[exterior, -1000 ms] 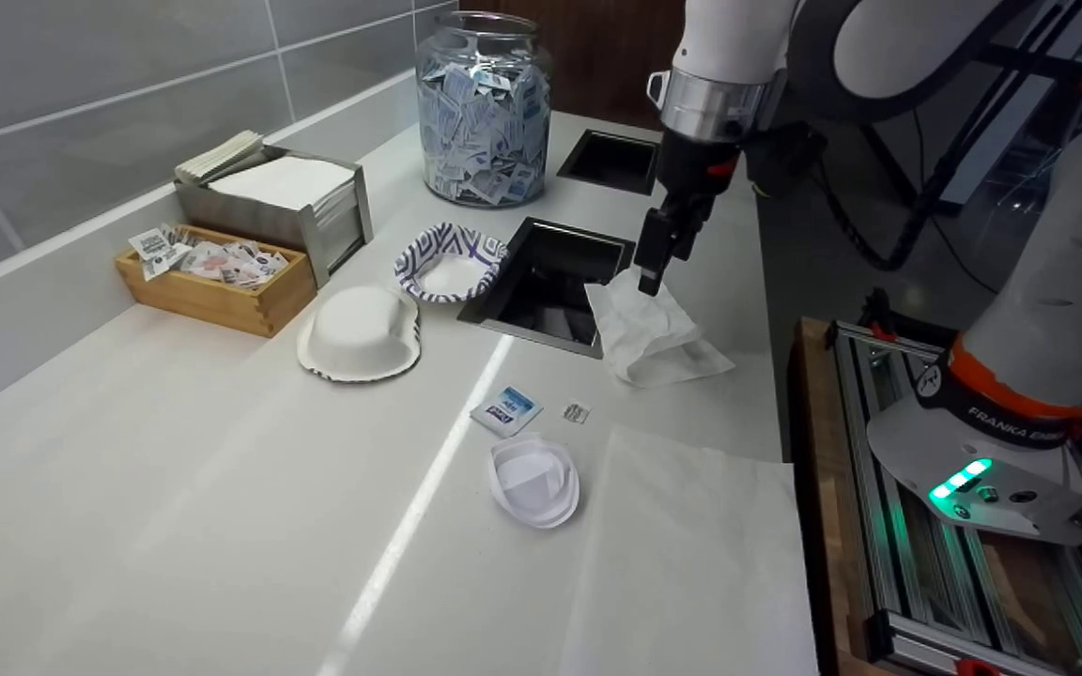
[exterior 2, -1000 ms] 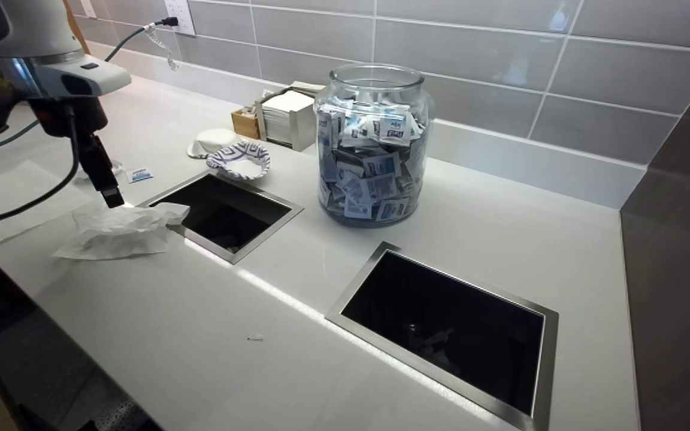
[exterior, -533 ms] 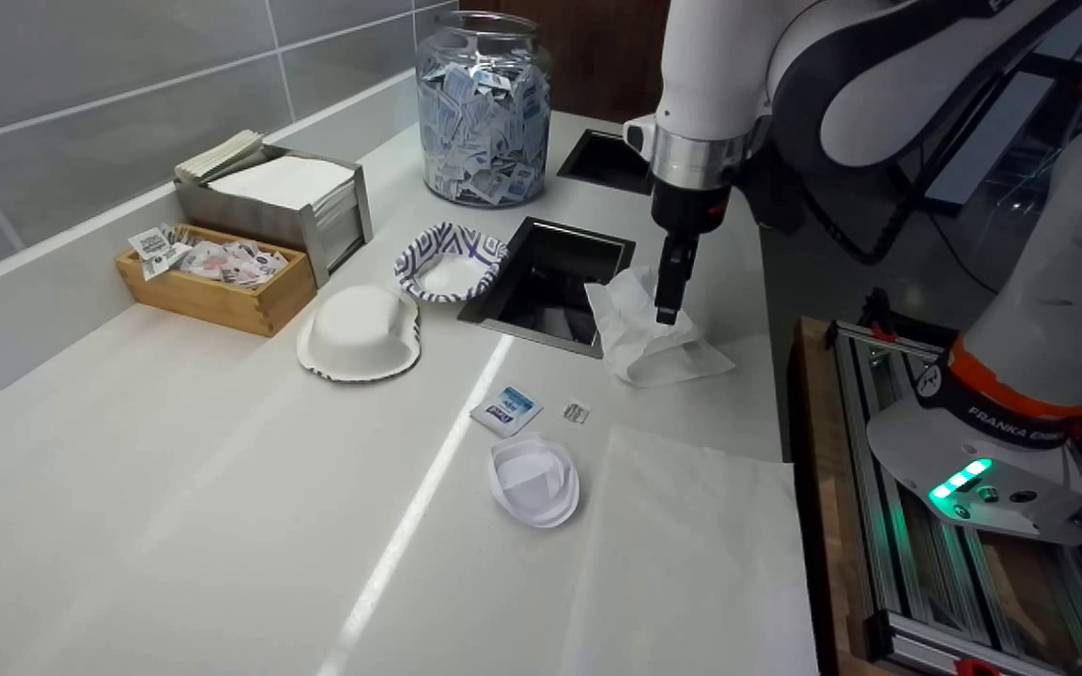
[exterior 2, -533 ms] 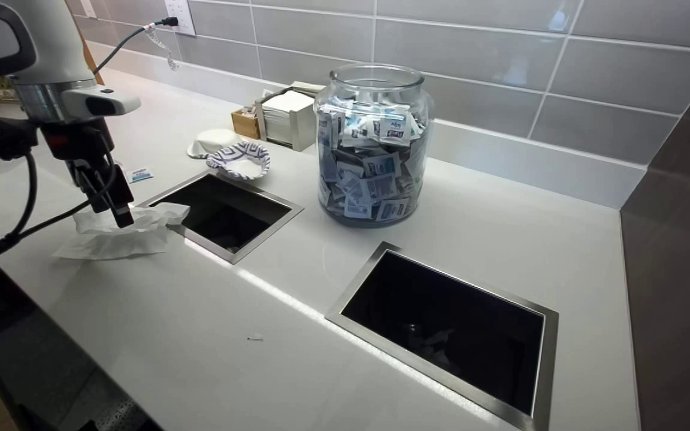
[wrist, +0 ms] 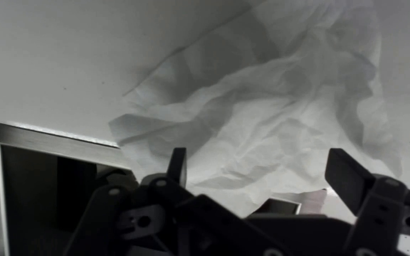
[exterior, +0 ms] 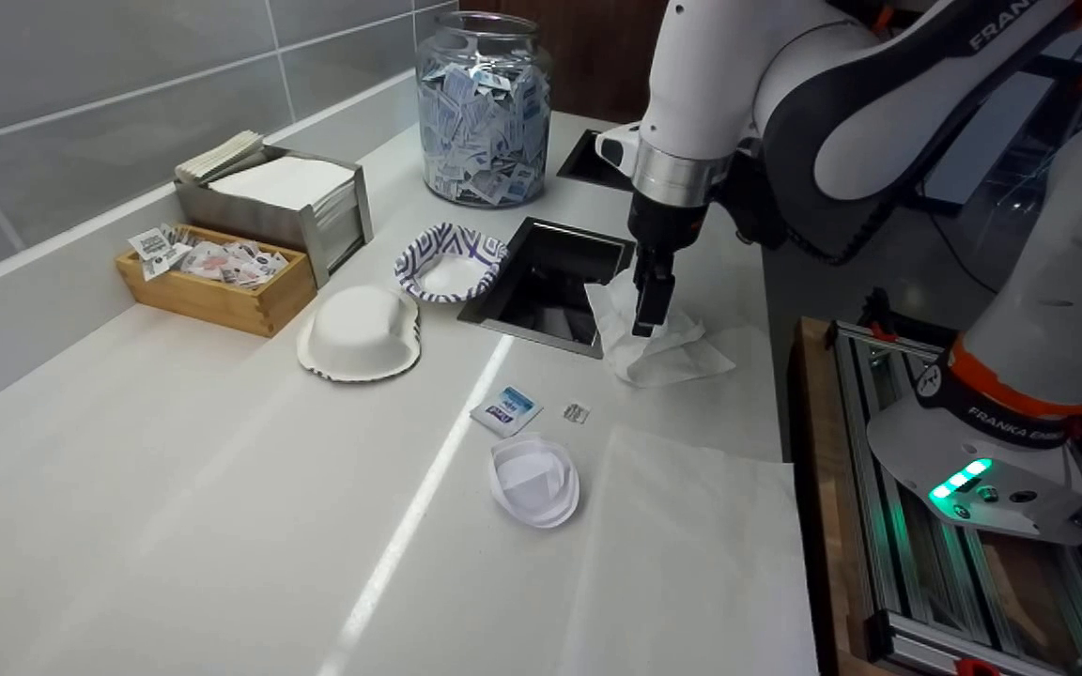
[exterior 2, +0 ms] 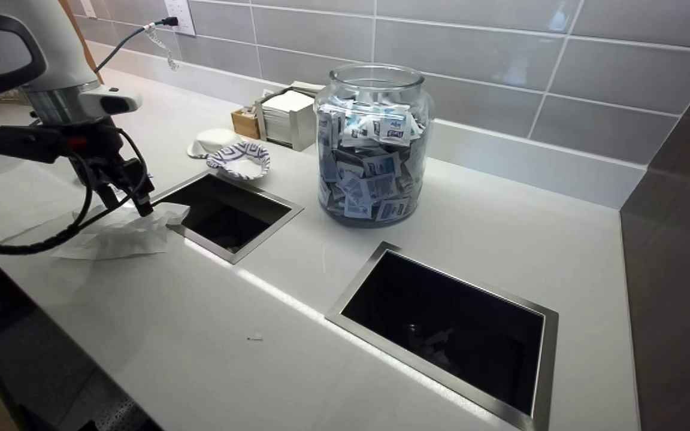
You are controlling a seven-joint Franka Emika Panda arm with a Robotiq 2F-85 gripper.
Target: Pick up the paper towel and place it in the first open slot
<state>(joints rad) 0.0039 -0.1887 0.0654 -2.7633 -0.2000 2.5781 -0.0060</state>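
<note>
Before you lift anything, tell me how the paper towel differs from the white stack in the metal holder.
The paper towel is crumpled in irregular folds; the white stack lies flat. The paper towel rests loose, covering part of a slot's frame; the white stack sits inside the metal holder. The open gripper is over the paper towel, not over the white stack. Both are white.

White counter (exterior: 222,526) is pretty busy: crumpled paper towel (exterior: 661,363) lapping over a slot rim (exterior 2: 267,235), patterned bowl (exterior: 452,279), upside-down bowl (exterior: 363,327). Plus there's a glass jar (exterior: 485,47), napkin holder (exterior: 255,225), wooden box (exterior: 212,296) and blue-and-white packet (exterior: 506,411).
</note>
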